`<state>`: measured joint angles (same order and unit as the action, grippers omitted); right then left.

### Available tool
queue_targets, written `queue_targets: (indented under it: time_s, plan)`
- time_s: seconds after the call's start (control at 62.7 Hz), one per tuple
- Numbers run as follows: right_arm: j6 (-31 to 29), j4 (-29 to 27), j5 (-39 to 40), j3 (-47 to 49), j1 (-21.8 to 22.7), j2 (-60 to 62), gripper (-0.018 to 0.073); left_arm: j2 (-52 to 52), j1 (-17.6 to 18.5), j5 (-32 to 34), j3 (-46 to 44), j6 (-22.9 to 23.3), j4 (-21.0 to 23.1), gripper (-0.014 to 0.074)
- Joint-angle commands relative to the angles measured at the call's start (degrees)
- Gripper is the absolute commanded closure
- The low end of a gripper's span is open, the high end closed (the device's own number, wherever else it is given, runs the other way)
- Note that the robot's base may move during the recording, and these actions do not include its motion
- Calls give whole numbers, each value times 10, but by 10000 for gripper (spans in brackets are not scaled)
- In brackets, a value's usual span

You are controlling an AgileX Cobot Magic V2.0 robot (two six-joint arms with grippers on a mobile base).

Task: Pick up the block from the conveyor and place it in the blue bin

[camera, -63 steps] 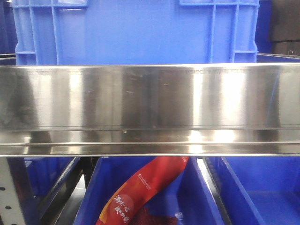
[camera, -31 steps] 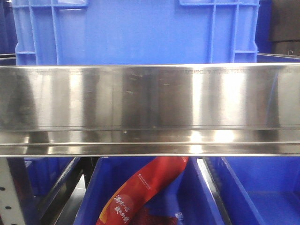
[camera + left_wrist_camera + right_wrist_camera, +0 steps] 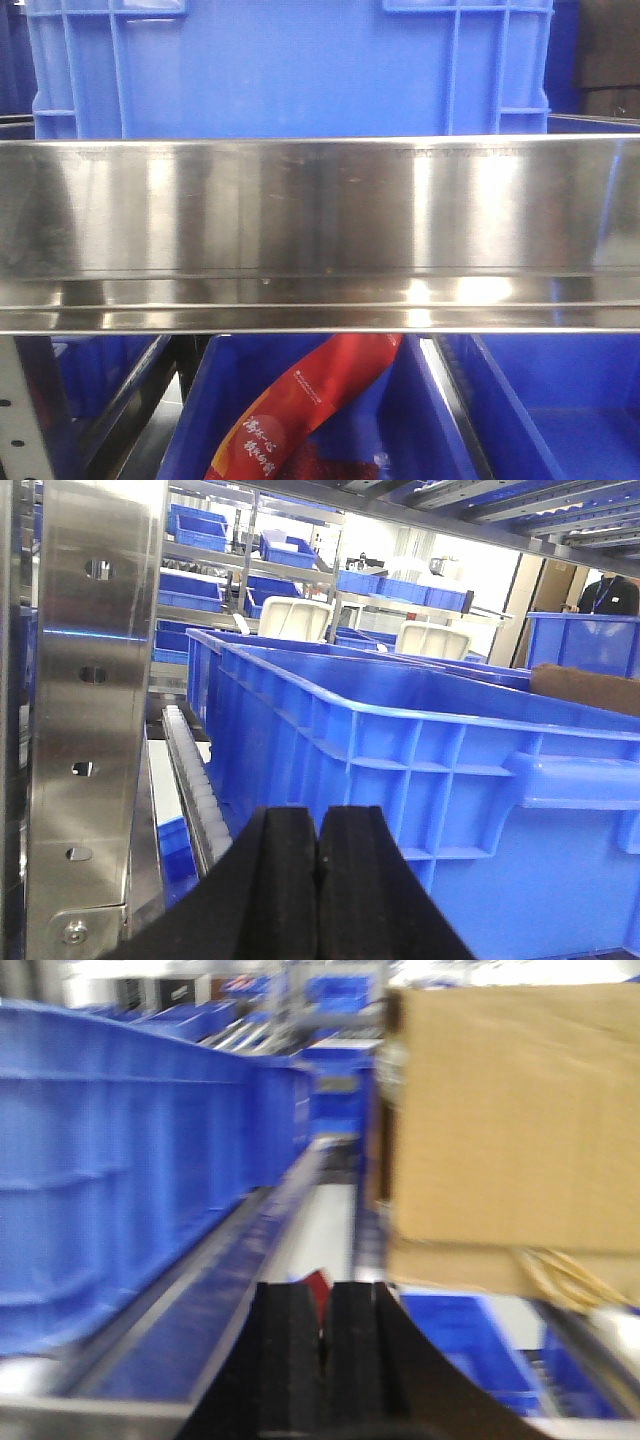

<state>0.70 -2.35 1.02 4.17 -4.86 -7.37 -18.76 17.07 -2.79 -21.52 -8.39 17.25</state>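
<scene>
Two black grippers, both pressed together on nothing: left gripper (image 3: 318, 880) pads touching, low before a big blue bin (image 3: 420, 760); right gripper (image 3: 322, 1345) nearly shut, a thin slit left between pads (view blurred). Just beyond the left gripper, beside the bin, a white roller track (image 3: 195, 785) and a perforated steel upright (image 3: 95, 710). Past the right gripper, a red scrap (image 3: 315, 1288) of something, a cardboard box (image 3: 515, 1120) to the right. In the front view, a steel rail (image 3: 320, 235) across the bin's front, a red printed bag (image 3: 300, 410) in a lower crate below it. No block or conveyor belt identifiable anywhere.
</scene>
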Motion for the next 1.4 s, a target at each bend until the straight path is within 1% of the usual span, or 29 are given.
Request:
queue_targets:
  time_s: [0.0, 0.048, 0.08, 0.112, 0.239, 0.43, 1.387]
  plan:
    - [-2, -6, 49, -42, 14, 36, 721, 2, -2, 9, 1, 0, 4, 708]
    - [-2, -9, 55, -42, 15, 53, 721, 2, -2, 9, 1, 0, 4, 708]
    - [-2, -9, 14, -42, 15, 64, 721, 2, -2, 9, 1, 0, 4, 708]
    - [-3, -9, 6, -42, 15, 74, 721, 2, -2, 9, 1, 0, 4, 708]
    - [-27, -7, 19, -42, 15, 74, 721, 2, -2, 9, 1, 0, 4, 708]
    - [-27, -7, -2, -42, 15, 74, 721, 2, -2, 9, 1, 0, 4, 708]
    - [-27, -7, -2, -42, 15, 74, 721, 2, -2, 6, 5, 0, 3, 708]
